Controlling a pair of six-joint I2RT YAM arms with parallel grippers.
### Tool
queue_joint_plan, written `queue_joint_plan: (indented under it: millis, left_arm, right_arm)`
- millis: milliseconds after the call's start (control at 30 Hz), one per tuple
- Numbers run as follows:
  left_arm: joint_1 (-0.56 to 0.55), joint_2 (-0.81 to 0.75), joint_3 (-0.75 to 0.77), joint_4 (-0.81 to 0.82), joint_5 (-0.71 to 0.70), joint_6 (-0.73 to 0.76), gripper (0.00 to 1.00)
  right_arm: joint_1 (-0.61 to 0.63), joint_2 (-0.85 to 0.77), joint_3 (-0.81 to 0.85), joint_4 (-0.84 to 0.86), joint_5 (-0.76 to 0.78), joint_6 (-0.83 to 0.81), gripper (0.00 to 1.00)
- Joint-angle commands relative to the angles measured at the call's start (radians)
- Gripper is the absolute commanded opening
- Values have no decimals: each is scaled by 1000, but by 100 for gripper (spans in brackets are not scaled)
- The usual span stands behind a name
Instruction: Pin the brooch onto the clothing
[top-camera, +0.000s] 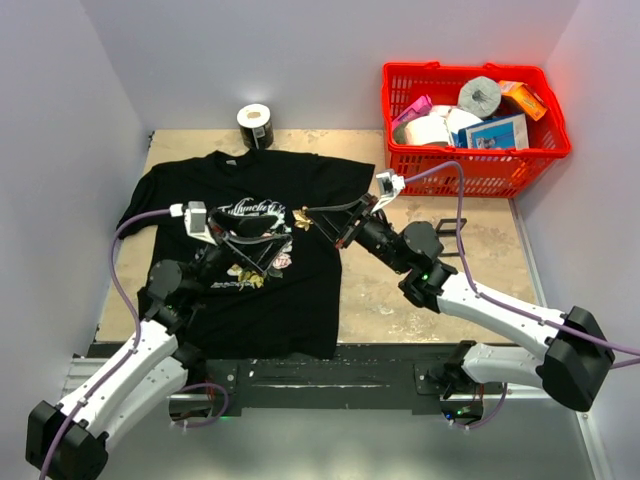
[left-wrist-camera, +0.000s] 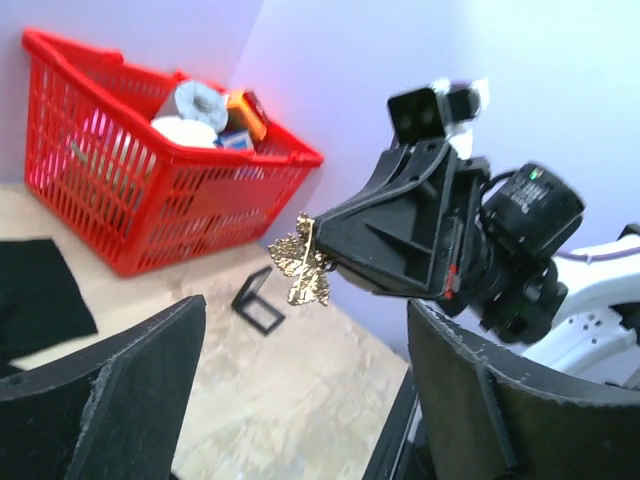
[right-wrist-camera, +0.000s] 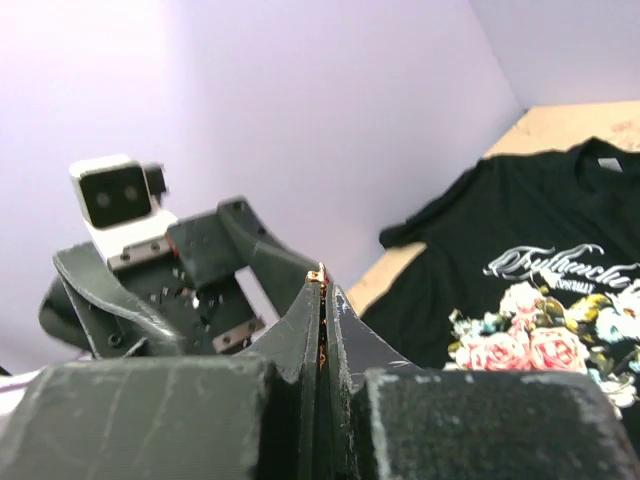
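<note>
We pinch the tiny brooch (left-wrist-camera: 305, 262), probably light, stiff and sharp-pinned, by its edge in clenched right jaws, left jaws released over the limp clothing (top-camera: 300, 300).

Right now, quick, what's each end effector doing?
Left end effector: open, holding nothing.
Right end effector: closed on the brooch.

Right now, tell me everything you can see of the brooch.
The brooch looks gold and metallic, with a jagged, leafy outline. It is pinched at its upper edge in the shut right tool and hangs from the tip in the air, above the chest of the black T-shirt. The open left tool is close by but not touching it. Its pin cannot be made out.
</note>
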Motion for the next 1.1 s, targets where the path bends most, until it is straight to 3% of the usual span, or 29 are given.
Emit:
queue_joint_plan:
  millis: [0, 333, 500, 1000, 1067]
  left_arm:
    - [-62, 7, -68, 150, -204, -141, 81]
    - [-123, 198, -85, 401, -195, -266, 61]
    - [-131, 231, -64, 426, -196, -276, 52]
    - [-151, 289, -53, 512, -162, -336, 43]
    - [-151, 300, -50, 529, -161, -339, 39]
  right_arm:
    - [8, -7, -27, 186, 77, 72, 0]
    - [10, 12, -27, 212, 67, 91, 0]
    - [13, 16, -32, 212, 63, 96, 0]
    - [14, 34, -38, 210, 54, 96, 0]
    - [16, 37, -40, 207, 56, 94, 0]
